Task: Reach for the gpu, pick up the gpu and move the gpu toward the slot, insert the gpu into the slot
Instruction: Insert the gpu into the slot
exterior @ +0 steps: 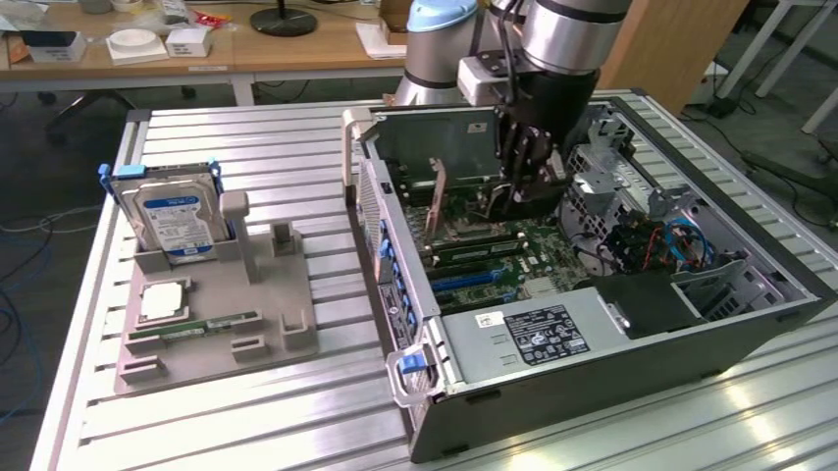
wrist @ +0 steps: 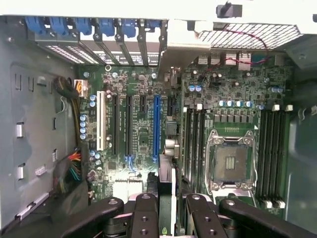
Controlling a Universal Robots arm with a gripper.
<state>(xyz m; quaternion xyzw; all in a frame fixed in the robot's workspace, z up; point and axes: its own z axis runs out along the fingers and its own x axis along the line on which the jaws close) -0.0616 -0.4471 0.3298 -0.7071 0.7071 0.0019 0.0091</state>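
Observation:
My gripper reaches down into the open computer case, over the green motherboard. It is shut on the gpu, which the wrist view shows edge-on as a thin strip between the two black fingers. The card's silvery end bracket reaches the case's rear panel with the blue clips. The gpu runs alongside the long blue slot, close to it. I cannot tell whether its lower edge touches the board. In the exterior view the blue slot lies nearer the camera than the gripper.
Beside the gpu lie black slots, a white slot and the square CPU socket. Coloured cables bunch by the case wall. On the exterior view's left, a grey fixture holds a hard drive, a chip and a memory stick.

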